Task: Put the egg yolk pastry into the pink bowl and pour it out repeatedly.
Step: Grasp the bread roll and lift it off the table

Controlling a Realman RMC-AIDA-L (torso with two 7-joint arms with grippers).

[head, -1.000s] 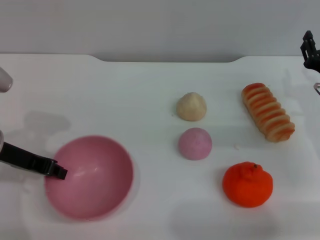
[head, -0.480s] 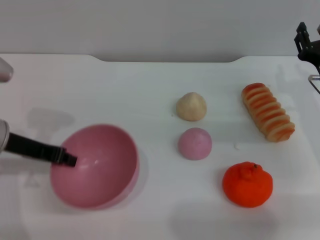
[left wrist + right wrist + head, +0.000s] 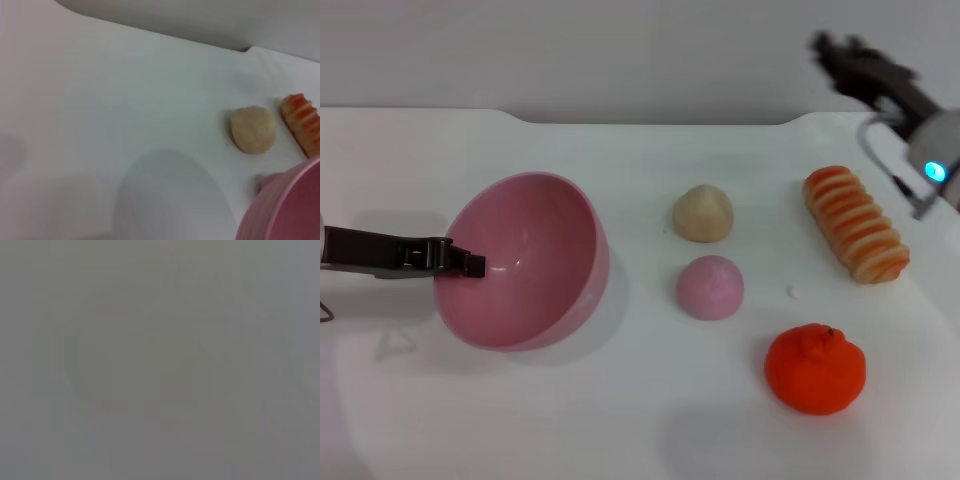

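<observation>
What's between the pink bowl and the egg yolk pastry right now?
Nothing: bare white table separates the pink bowl from the egg yolk pastry, seen in the head view.

The light is bright and even, coming from above. The white bench (image 3: 620, 420) is almost overexposed, so its surface shows little detail. Shadows are soft and pale: one lies beside the bowl (image 3: 535, 262) on its right, others lie faintly under the mandarin (image 3: 816, 368) and the ball (image 3: 710, 287). The glossy inside of the bowl carries small white glare spots. The right end effector (image 3: 860, 65) is smeared by motion blur. The left wrist view is soft, and the bowl rim (image 3: 295, 200) there is out of focus. The right wrist view shows only flat grey.
</observation>
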